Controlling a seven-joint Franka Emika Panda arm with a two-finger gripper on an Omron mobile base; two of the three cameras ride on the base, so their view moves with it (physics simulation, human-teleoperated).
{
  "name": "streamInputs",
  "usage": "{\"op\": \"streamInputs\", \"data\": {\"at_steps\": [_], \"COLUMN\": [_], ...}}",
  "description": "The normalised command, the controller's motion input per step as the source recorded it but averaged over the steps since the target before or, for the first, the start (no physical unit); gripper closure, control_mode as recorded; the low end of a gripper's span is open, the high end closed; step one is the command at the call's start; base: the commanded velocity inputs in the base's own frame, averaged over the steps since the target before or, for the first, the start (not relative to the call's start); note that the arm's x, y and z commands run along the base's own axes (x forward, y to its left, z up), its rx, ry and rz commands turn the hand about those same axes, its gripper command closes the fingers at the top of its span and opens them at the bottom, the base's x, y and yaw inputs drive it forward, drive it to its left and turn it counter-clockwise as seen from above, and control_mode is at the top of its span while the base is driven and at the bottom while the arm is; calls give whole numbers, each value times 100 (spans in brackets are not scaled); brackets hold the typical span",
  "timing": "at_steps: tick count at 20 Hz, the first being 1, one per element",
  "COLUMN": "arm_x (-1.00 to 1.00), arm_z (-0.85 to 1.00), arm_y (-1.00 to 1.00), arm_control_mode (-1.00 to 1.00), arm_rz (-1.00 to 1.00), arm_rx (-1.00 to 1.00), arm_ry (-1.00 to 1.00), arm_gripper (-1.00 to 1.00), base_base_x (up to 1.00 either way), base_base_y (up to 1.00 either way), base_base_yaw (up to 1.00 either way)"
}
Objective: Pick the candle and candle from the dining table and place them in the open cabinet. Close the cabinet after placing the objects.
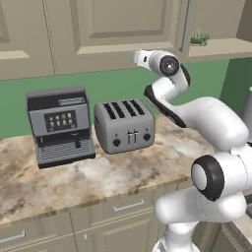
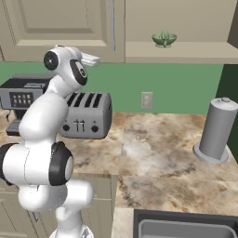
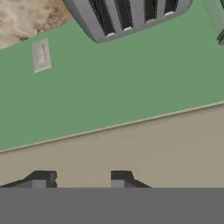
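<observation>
The wall cabinet (image 2: 60,23) fills the top of both base views, its recessed-panel door hanging beside the long grey bar handle (image 2: 112,25), and to the right of it runs an open shelf carrying a green bowl (image 2: 164,39); that door appears already swung across the front, which I judge fits the closing step of the task. Below lies the mottled marble bench (image 1: 98,177), with appliances pushed back against the green wall (image 2: 176,88), likely to leave the front edge free for work: a grey coffee machine (image 1: 61,123), a four-slot toaster (image 1: 124,126) and a tall grey canister (image 2: 215,132). The white arm (image 1: 206,123) reaches up so the tool (image 3: 82,178) sits close under the cabinet's beige underside, seemingly to push on the door or handle. Its two fingertips (image 3: 41,178) stand partly apart with nothing visible between them. A small wall outlet (image 2: 147,100) sits beside the toaster. Neither candle can be made out on the bench, so presumably they are inside the cabinet. No brand or writing is readable; the coffee machine's panel buttons are too blurred.
</observation>
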Motion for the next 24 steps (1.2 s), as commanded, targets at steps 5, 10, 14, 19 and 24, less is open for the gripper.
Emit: {"op": "streamInputs", "data": {"at_steps": [5, 10, 14, 19, 24], "arm_x": [-19, -46, -47, -30, -39], "arm_z": [0, 0, 2, 12, 3], "arm_y": [-7, -13, -11, -17, -25], "arm_control_mode": [-100, -100, -100, -100, -100], "arm_rz": [9, 9, 7, 2, -2], "arm_rx": [0, 0, 0, 0, 1], "arm_ry": [-2, -8, -7, 0, 0], "arm_gripper": [-100, -100, -100, -100, -100], "base_base_x": [0, 0, 0, 0, 0], "base_base_y": [0, 0, 0, 0, 0], "base_base_yaw": [0, 0, 0, 0, 0]}}
